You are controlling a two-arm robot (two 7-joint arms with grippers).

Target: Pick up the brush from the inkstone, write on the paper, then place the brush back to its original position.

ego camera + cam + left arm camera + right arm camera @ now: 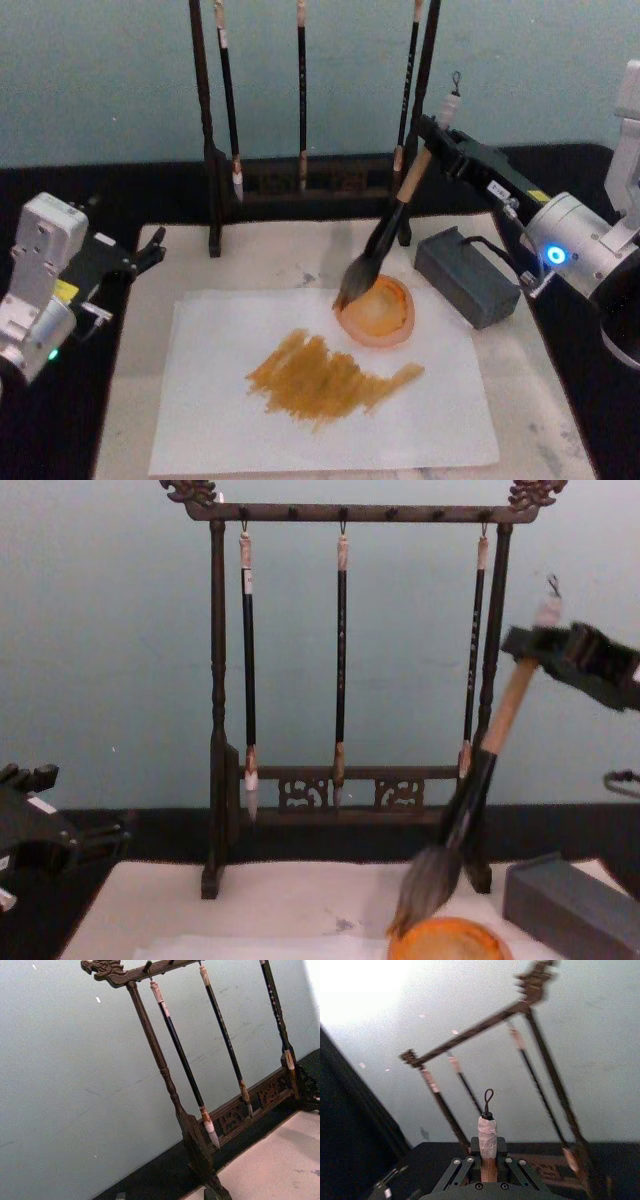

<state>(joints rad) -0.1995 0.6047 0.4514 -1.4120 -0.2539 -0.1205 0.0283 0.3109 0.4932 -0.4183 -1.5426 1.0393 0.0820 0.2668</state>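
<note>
The left pincer [150, 252] is parked at the left of the worktop [120, 195]. The paper [210, 400] carries a brown stroke [320, 380]. The brush [388, 228] leans with its bristles touching the rim of the inkstone [392, 322], and the right pincer [432, 138] is closed on the top of its handle. Keep hold of it and carry it over to the paper to write.

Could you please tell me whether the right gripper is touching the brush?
Touching. The right wrist view shows the right gripper shut on the brush, with the handle pinched from both sides. The head view agrees.
</note>
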